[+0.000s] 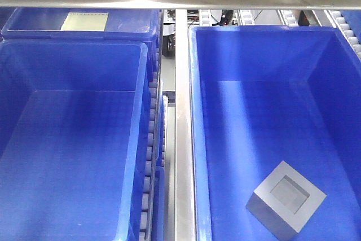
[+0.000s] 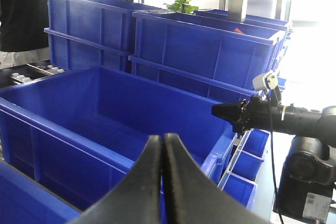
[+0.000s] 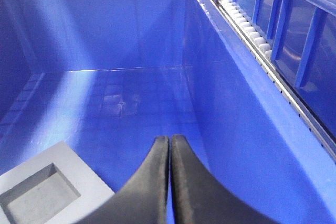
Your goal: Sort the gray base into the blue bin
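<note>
Gray base (image 3: 44,190) just left of closed right claw (image 3: 170,145).

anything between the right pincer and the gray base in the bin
Nothing: in the right wrist view, only bare waffle-grid floor of the blue bin separates the shut right pincer from the gray base.

Smooth black curved fingers (image 3: 157,182), black arm (image 2: 304,116).

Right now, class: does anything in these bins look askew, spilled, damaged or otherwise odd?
Only one small thing: the gray base lies on the floor of the right blue bin, near the front, turned at an angle to the walls, recess facing up. Nothing looks spilled or broken. Both the left gripper and the right gripper are shut and hold nothing.
</note>
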`<state>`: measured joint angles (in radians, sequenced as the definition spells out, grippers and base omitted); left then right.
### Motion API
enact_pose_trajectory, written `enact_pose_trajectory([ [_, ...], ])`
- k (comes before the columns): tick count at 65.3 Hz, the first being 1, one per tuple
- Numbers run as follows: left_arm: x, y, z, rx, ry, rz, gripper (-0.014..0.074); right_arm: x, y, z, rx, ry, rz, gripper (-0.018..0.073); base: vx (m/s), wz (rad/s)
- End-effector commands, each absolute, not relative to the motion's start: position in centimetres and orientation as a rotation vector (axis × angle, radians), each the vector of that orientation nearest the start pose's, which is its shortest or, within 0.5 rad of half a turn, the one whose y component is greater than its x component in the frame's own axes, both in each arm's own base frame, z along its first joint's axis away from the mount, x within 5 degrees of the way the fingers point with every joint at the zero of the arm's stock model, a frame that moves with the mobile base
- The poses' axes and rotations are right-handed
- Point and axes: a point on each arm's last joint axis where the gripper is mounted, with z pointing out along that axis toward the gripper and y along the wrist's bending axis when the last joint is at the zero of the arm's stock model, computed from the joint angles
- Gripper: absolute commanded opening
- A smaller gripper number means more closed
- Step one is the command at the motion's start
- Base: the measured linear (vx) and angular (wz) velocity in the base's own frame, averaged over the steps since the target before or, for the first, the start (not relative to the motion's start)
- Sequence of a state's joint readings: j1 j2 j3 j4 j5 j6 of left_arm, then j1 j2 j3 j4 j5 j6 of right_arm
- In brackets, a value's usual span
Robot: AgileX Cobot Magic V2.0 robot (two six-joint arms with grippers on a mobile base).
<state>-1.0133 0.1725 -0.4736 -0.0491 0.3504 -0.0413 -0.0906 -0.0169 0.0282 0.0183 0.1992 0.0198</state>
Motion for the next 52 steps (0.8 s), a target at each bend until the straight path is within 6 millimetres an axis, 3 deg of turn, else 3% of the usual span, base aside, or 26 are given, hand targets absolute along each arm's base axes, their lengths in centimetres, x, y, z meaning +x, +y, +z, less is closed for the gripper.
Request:
enact_pose_trajectory([
  [1, 2.1, -3.7, 34.1, 0.692, 1.355, -0.913, -0.0007, 5.6, -0.5, 19.1, 0.092, 1.64, -0.05, -0.0005, 0.0, 0.0],
  [12, 2.1, -3.6, 34.1, 0.689, 1.356, -0.901, -0.0007, 5.6, -0.5, 19.1, 0.092, 1.64, -0.05, -0.0005, 0.0, 0.0],
  [19, 2.6, -3.6, 33.5, 0.646, 1.377, -0.797, -0.0007, 5.6, -0.5, 19.1, 0.092, 1.64, -0.05, -0.0005, 0.0, 0.0],
  [35, 4.2, -2.7, 29.0, 0.463, 1.503, -0.438, -0.0007, 5.6, -0.5, 19.1, 0.092, 1.64, -0.05, -0.0005, 0.0, 0.0],
  [52, 3.7, -0.8, 26.0, 0.18, 1.505, -0.157, -0.0007, 5.6, -0.5, 19.1, 0.092, 1.64, -0.05, -0.0005, 0.0, 0.0],
])
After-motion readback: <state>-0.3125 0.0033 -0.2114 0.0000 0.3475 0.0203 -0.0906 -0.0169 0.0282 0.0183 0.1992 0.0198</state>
